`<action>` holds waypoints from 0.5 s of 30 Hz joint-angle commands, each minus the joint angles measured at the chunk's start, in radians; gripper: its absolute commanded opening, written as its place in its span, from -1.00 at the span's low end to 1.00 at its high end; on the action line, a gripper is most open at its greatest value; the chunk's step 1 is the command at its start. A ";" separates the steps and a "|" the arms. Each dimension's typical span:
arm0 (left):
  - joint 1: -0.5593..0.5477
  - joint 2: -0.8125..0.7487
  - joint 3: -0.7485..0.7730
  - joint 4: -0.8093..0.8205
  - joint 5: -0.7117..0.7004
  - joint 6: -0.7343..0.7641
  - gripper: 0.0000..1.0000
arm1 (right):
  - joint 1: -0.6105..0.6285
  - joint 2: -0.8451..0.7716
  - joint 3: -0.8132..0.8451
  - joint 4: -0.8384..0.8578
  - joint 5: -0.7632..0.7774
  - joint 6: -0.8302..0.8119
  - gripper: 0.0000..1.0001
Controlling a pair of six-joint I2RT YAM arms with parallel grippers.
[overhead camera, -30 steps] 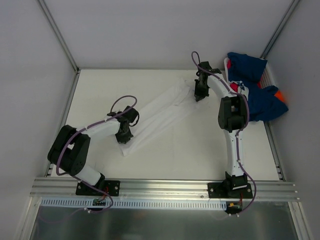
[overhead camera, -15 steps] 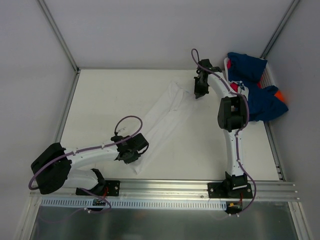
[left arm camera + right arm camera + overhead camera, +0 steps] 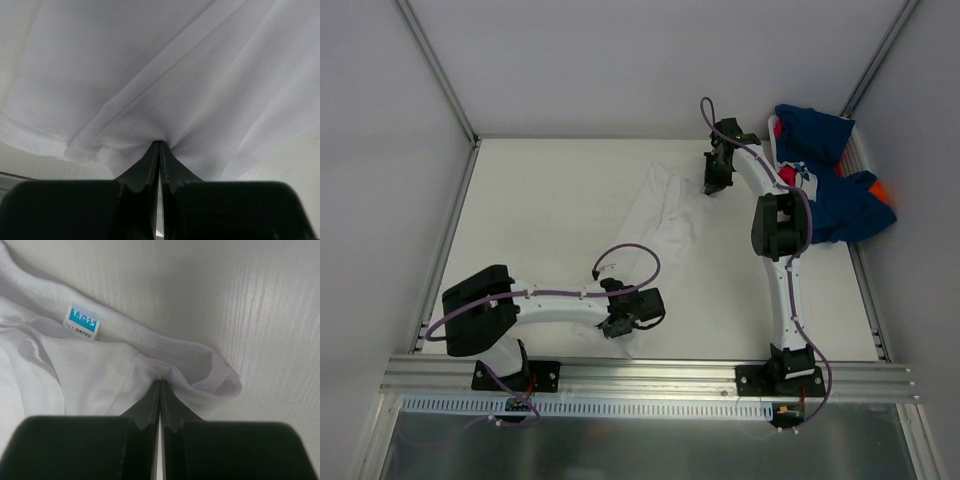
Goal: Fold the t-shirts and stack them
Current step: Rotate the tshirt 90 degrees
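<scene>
Jaws of left arm and right arm clamp the white t-shirt; left end dragged nearer.

- By the near edge, the left gripper hid the white t-shirt's end from you.
- At the far right corner, the right arm covered part of the navy t-shirts.
- You couldn't read the neck label's small print.

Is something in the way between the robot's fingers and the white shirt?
No, nothing visible is in the way. The left gripper and the right gripper are each shut on the white t-shirt, one at each end, with the cloth pinched right between the fingers.
</scene>
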 commanded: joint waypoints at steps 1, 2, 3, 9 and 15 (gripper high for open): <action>-0.046 0.085 0.059 -0.019 0.028 -0.019 -1.00 | -0.003 0.033 0.061 -0.011 -0.044 0.007 -0.99; -0.054 0.094 0.087 -0.024 0.028 -0.017 -1.00 | -0.004 0.037 0.067 -0.005 -0.047 0.010 -0.98; -0.061 0.107 0.096 -0.025 0.026 -0.017 -1.00 | -0.003 0.042 0.077 -0.004 -0.055 0.016 -0.98; -0.111 0.114 0.158 -0.041 0.028 -0.016 -1.00 | -0.003 0.085 0.125 0.048 -0.132 0.088 -0.89; -0.123 0.099 0.176 -0.047 0.018 -0.022 -1.00 | -0.004 0.140 0.159 0.172 -0.286 0.191 -0.83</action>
